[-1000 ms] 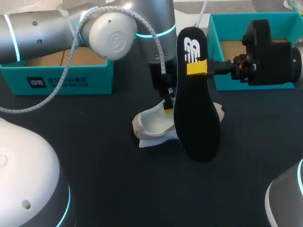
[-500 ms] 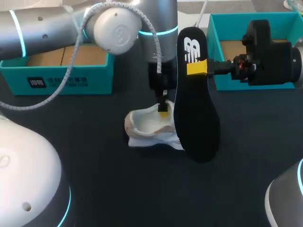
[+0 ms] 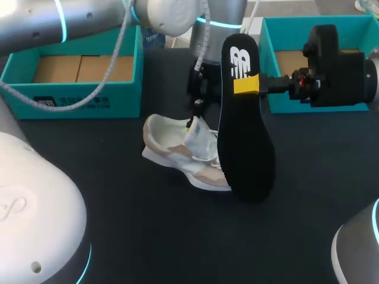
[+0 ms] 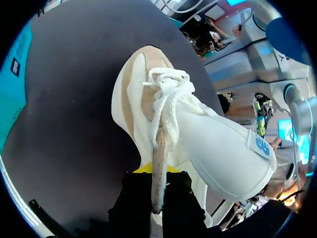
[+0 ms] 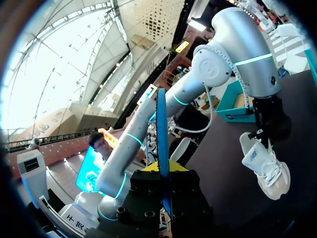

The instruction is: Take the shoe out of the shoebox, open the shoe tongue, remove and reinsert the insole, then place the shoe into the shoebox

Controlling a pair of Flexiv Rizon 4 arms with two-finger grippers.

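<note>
Pinching what seems to be the collar edge of the white-and-beige sneaker (image 3: 172,148) in the left tool (image 4: 157,172); clamping the black insole (image 3: 247,148) upright in the right tool (image 3: 247,84)

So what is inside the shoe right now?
Only pale lining shows in the shoe's opening; the insole hangs in the right gripper. That insole covers the toe end, so deeper inside is hidden.

The silver left arm (image 3: 71,21) slants in from the far left, the left tool (image 3: 194,120) pointing down, pinching the collar edge of a white-and-beige sneaker (image 3: 164,137). The right tool (image 3: 247,84) lies level, clamped on a black foam insole (image 3: 246,148).
</note>
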